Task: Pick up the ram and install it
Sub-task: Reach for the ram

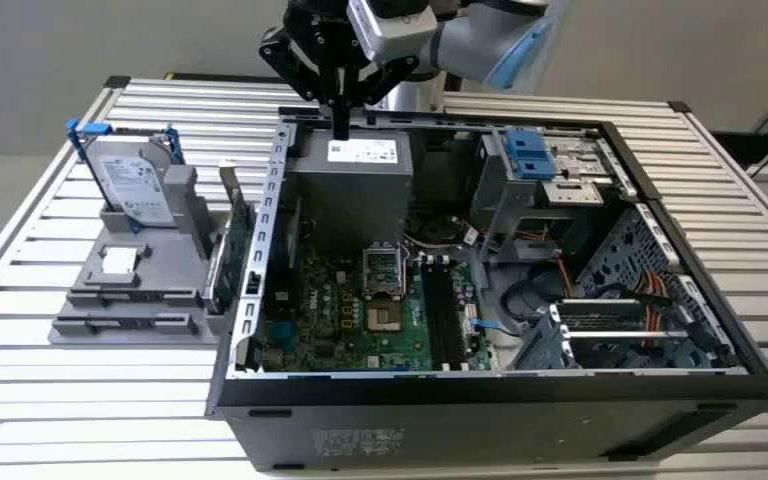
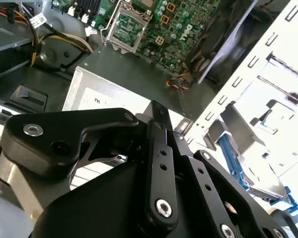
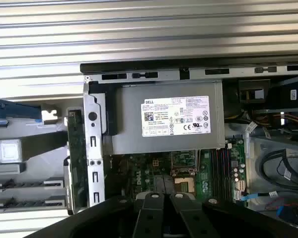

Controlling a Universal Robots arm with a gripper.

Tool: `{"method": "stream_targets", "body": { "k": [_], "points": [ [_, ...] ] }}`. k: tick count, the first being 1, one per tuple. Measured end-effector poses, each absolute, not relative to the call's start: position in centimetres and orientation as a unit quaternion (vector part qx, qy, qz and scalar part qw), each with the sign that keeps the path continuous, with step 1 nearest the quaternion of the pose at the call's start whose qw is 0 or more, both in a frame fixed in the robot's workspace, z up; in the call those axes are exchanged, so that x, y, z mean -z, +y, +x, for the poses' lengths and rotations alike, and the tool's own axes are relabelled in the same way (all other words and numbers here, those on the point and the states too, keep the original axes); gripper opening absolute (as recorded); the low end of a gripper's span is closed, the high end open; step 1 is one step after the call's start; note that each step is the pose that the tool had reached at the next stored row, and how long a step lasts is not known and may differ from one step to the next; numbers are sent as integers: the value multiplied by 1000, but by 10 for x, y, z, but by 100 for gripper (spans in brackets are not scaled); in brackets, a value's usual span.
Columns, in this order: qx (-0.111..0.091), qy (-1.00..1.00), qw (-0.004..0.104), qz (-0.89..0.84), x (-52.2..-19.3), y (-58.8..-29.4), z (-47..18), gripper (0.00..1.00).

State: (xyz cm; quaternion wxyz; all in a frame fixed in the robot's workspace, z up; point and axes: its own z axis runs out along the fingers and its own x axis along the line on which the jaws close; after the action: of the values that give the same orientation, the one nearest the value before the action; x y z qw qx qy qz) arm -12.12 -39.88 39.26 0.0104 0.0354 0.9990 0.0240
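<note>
Gripper [image 1: 341, 125] hangs over the power supply [image 1: 357, 152], fingers pressed together on nothing, while the ram [image 1: 236, 255] looks to stand on edge outside the case wall [image 1: 267, 230], lower and sideways from them, running along it.

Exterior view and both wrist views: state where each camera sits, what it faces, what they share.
Exterior view: off the arm, looking down into the open computer case; arm and gripper show.
First wrist view: on the wrist, facing down onto the power supply; gripper foreground.
Second wrist view: on the wrist, slanting past the gripper to the motherboard.
Shared: power supply.
</note>
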Motion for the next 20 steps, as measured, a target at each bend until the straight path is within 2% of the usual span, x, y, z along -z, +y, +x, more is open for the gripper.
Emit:
{"method": "stream_targets", "body": {
  "k": [20],
  "points": [
    [-24, 999, 10, 35, -393, -399, -130, 0]
  ]
}}
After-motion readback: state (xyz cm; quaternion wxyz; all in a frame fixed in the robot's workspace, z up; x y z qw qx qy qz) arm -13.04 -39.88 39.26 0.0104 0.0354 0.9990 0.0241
